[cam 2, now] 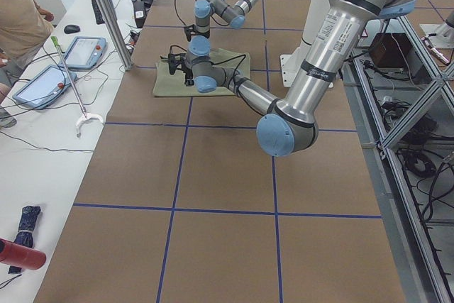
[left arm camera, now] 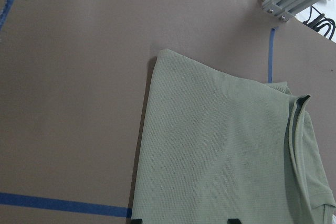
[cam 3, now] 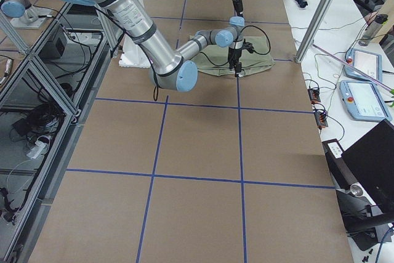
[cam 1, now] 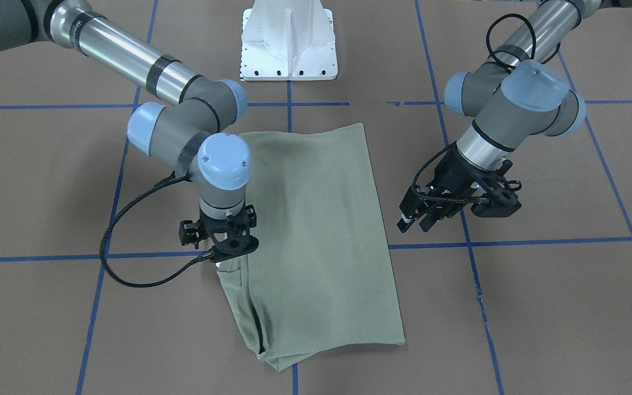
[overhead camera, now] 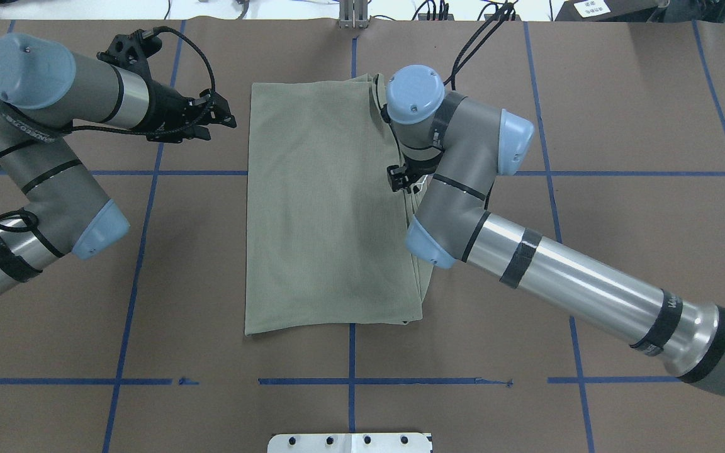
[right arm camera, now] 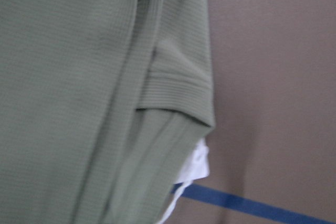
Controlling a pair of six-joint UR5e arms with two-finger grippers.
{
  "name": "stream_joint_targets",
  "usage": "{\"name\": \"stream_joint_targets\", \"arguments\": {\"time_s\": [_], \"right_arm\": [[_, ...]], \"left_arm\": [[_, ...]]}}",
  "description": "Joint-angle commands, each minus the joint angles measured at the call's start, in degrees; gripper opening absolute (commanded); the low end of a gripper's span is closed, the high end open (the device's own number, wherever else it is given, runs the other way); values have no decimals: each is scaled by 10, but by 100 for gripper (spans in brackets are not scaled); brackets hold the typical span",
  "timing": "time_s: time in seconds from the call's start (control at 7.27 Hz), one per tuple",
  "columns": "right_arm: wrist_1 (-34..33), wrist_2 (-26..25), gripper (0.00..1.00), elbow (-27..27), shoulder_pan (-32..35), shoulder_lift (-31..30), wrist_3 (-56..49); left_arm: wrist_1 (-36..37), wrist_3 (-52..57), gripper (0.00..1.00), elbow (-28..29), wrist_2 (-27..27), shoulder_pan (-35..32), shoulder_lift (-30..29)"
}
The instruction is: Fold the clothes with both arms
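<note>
1. Clothes number one: a single sage-green shirt (overhead camera: 325, 207). It lies on the one brown table (overhead camera: 620, 94), the largest thing in view, which is crossed by a grid of blue tape lines (overhead camera: 589, 173).
2. Two arms reach over the table. The left arm (overhead camera: 41, 163) comes in from the left. The right arm (overhead camera: 557, 270) comes in from the right, its wrist bent straight down over the shirt's right edge.
3. One white pedestal base (cam 1: 288, 41) stands at the near edge, midway between the arms.
4. The shirt is folded into a long rectangle in the middle of the table, its long sides running near to far. Its left edge is smooth, and loose layers stack along its right edge.
5. There are two grippers. The left gripper (cam 1: 415, 222) hovers just left of the shirt, by its far left corner, and tilts toward it. Its fingers (cam 1: 405, 219) are spread apart, hold nothing and are clear of the cloth.
6. The right gripper (cam 1: 227, 249) points down onto the stacked right edge. Its fingers are spread, not pinching cloth.
7. One white tag (right arm camera: 198, 163) pokes out from under a ribbed hem (right arm camera: 178, 90) at that edge.
</note>
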Motion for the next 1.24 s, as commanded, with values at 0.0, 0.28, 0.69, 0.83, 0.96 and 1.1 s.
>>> {"name": "stream_joint_targets", "arguments": {"time_s": [0.0,0.28,0.69,0.83,0.96,1.1], "right_arm": [[-4,15,100,34,42,-44,-70],[2,17,100,37,40,-8,0],[4,-18,100,166,-38,-61,314],[4,-59,100,236,-83,-88,417],[4,-97,100,287,-126,-113,556],[5,-160,98,324,-174,-138,657]], "left_arm": [[0,-2,63,-2,0,-1,0],[0,-1,63,-16,-5,0,8],[7,0,63,-21,-41,3,9],[7,0,63,-21,-42,2,9],[6,-1,63,-27,-40,1,9],[6,-1,64,-27,-40,1,9]]}}
